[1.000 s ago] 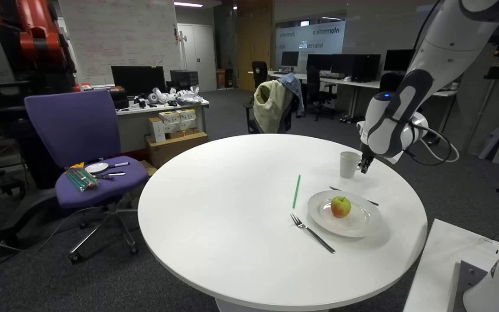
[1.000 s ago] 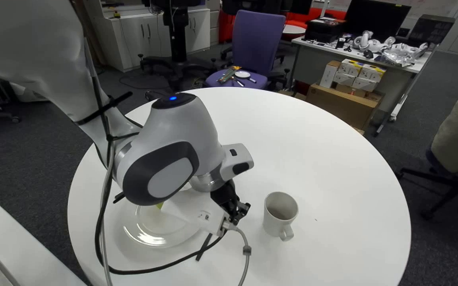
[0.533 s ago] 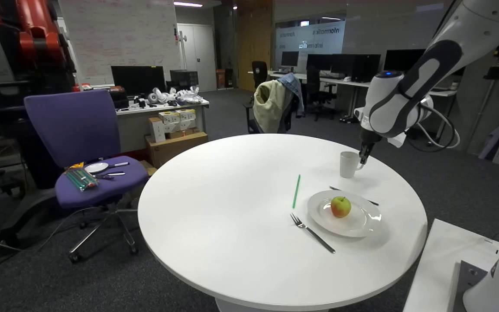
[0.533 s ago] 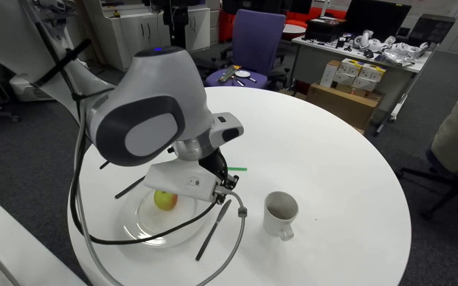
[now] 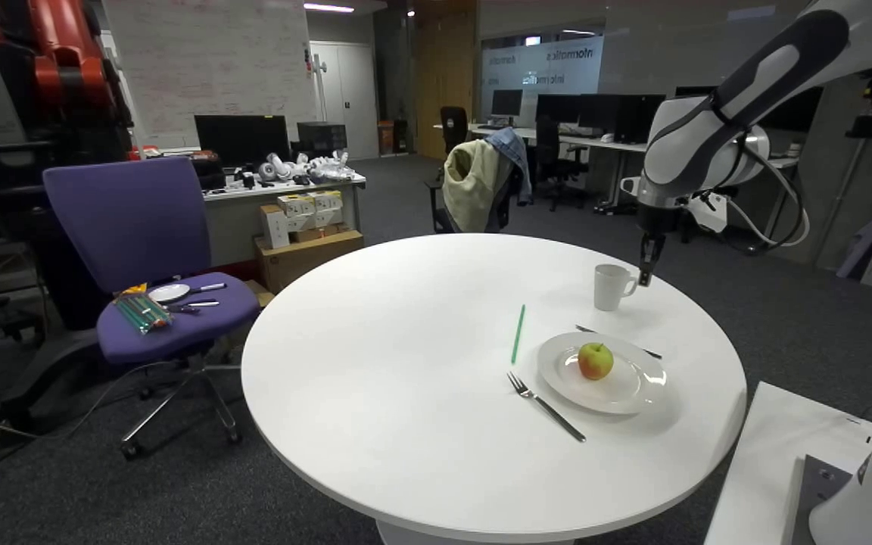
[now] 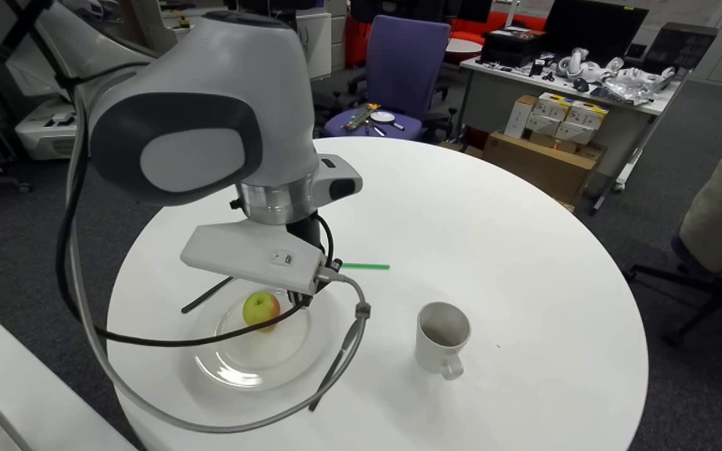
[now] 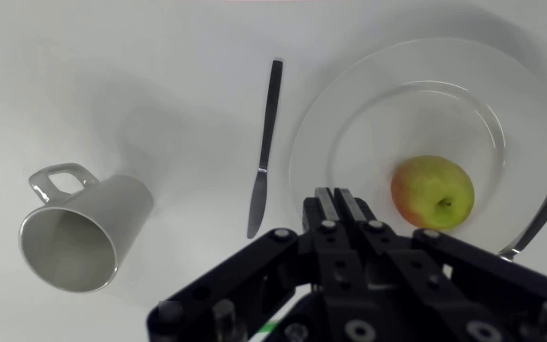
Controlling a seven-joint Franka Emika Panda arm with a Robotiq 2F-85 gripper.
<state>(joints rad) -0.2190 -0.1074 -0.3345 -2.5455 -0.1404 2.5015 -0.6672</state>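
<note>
Tool [image 7: 334,191] hangs above table [image 5: 406,341], near plate [image 7: 378,104] holding apple [image 7: 432,192].

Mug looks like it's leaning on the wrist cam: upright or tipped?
Upright: in both exterior views the mug stands on its base on the table, its mouth facing up.

round white table [image 5: 390,378] | upright mug [image 5: 608,288] | plate [image 7: 387,126] | knife [image 7: 267,142] between them | fork [image 5: 548,409] | green stick [image 5: 518,334]

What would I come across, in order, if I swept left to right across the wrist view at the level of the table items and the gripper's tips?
White mug → dark-handled knife → gripper fingertips → apple → fork, partly in view.
</note>
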